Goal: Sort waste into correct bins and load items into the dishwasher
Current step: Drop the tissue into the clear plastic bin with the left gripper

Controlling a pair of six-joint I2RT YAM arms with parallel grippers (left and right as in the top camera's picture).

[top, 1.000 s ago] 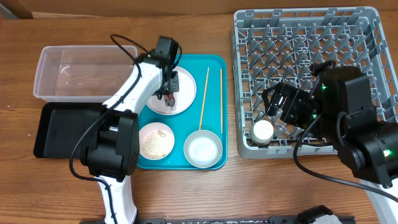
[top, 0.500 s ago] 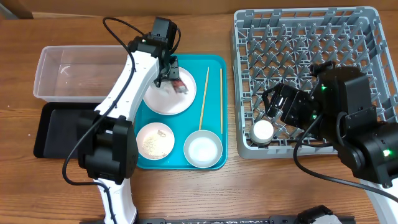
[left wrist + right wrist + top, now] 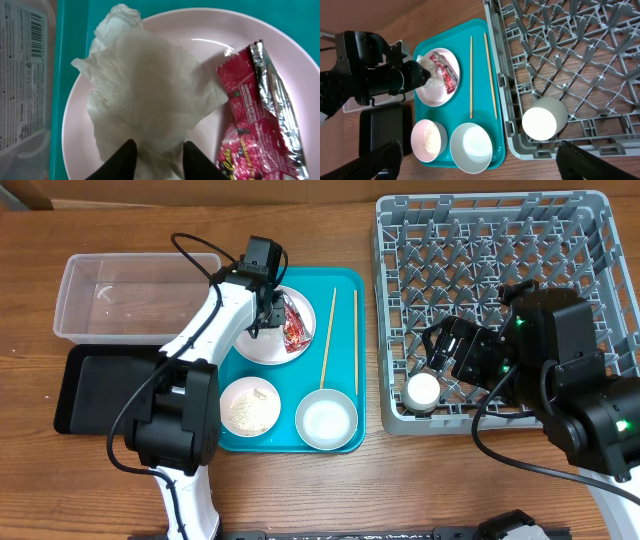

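**Fig.** Left gripper (image 3: 160,152), at the bottom centre of its wrist view, is set astride the crumpled tissue (image 3: 145,95) on the pink plate (image 3: 210,30), presumably for binning. A firm pinch cannot be confirmed. Right gripper (image 3: 479,155) is spread wide beside the racked cup (image 3: 544,124).

White arm (image 3: 215,320), black left gripper (image 3: 159,150)
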